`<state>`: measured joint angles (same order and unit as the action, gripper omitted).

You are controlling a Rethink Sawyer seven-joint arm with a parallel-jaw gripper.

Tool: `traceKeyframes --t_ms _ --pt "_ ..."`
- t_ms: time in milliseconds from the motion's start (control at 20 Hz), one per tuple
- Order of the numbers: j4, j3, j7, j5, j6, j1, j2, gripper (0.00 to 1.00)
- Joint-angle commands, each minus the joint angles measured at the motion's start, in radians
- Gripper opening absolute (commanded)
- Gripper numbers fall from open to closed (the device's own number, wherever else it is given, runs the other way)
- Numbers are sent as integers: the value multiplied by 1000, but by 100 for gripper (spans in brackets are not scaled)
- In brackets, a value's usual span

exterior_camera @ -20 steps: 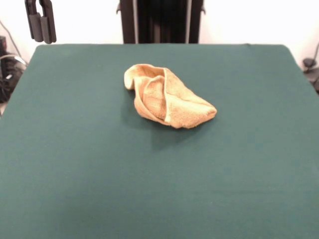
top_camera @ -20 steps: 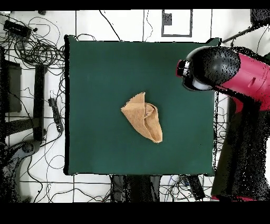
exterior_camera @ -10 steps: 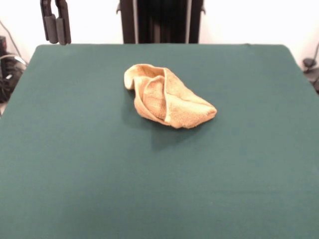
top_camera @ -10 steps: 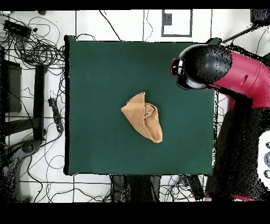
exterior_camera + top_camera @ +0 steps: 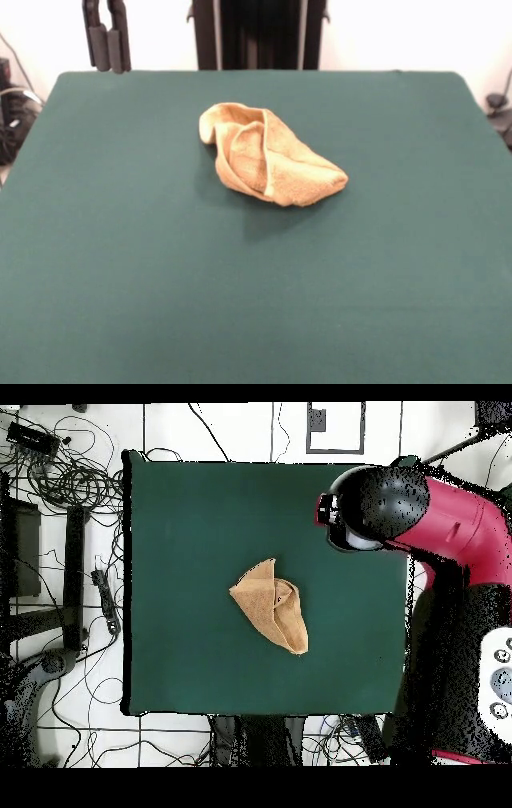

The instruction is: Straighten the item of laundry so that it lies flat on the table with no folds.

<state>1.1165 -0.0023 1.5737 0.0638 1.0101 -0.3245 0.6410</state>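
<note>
No writing readable anywhere. Towel [image 5: 268,164] lies crumpled w/ folds near table [image 5: 160,264] centre; in front view its long axis runs diagonal, rounded end up-left, narrower end pointing down-right. Tool [image 5: 109,44] hangs over table's near-left part, well apart from towel, fingers close together, holding nothing. Arm [image 5: 420,509] over table's edge in overhead view.

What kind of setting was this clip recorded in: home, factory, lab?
Most likely a robotics lab. A red and black arm reaches over a table with a green cloth top that holds only a crumpled towel, and loose cables sprawl over the white tiled floor beside it.
</note>
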Motion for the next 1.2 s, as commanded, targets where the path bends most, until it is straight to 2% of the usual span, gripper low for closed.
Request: traceKeyframes --t_ms 50,1200 --pt "111 56 149 -22 24 70 -31 0" --pt "119 24 247 -57 -3 128 -33 0"
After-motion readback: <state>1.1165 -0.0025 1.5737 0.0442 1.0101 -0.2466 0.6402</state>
